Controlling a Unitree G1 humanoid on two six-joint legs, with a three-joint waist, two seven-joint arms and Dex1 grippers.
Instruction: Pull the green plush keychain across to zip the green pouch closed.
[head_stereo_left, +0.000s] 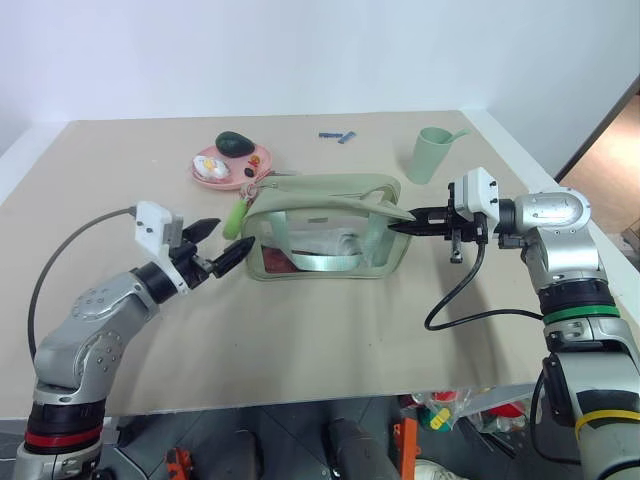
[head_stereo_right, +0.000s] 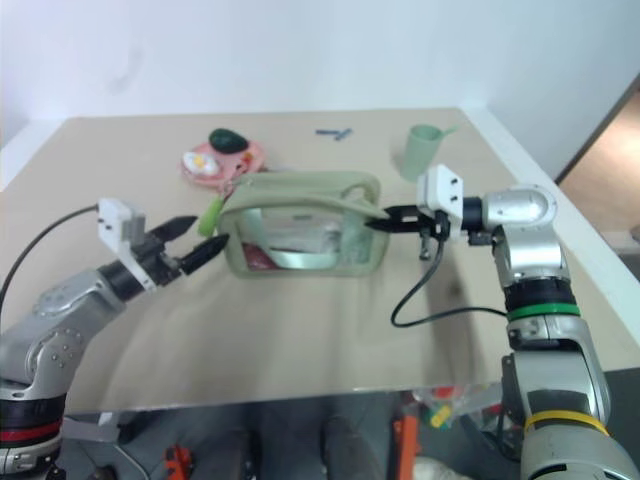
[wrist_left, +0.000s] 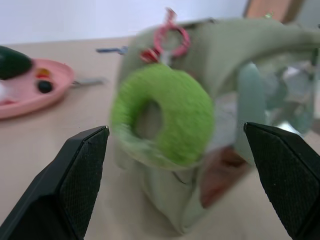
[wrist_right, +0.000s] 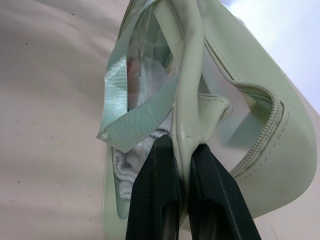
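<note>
On the beige table, my right gripper (head_stereo_left: 398, 222) pinches the boxy sage-green clear-windowed pouch (head_stereo_left: 325, 225); my left gripper (head_stereo_left: 222, 252) gapes wide near the fuzzy lime-green plush keychain (wrist_left: 162, 115).

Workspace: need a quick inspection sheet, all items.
Surface: beige table.
Job's things: green pouch mid-table, zipper open; green plush keychain hangs at its left end.
Clutter: pink plate holding avocado toy; pale green cup; blue item.
Grippers: left gripper open, short of the keychain; right gripper shut on the pouch's right end.
Cables: black cable off right wrist, trailing on table.
Surroundings: white wall; items on floor below.
</note>
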